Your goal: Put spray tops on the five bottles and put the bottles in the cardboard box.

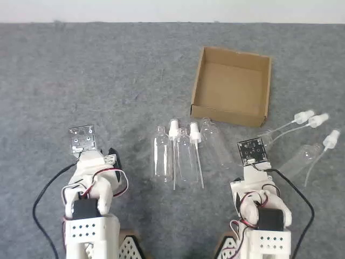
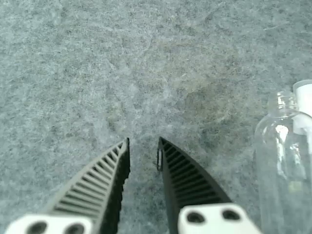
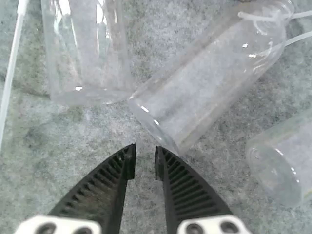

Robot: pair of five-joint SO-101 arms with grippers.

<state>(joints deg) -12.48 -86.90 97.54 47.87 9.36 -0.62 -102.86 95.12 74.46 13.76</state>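
Note:
Several clear plastic bottles lie on the grey felt: three side by side in the middle (image 1: 184,154) and two more to the right (image 1: 302,156). Two white spray tops (image 1: 173,128) with long tubes lie among the middle bottles, and three more (image 1: 319,120) lie at the right. The cardboard box (image 1: 263,86) stands open behind them. My left gripper (image 2: 144,142) is low over bare felt, part open and holding nothing, with one bottle (image 2: 285,161) off to its side. My right gripper (image 3: 145,148) is shut and holds nothing, its tips just short of a bottle's base (image 3: 209,78).
The left arm (image 1: 89,183) and right arm (image 1: 259,199) sit folded at the near edge. Bare felt covers the left half and the far side of the table. Another bottle (image 3: 87,48) and a third bottle's base (image 3: 280,161) flank the right gripper.

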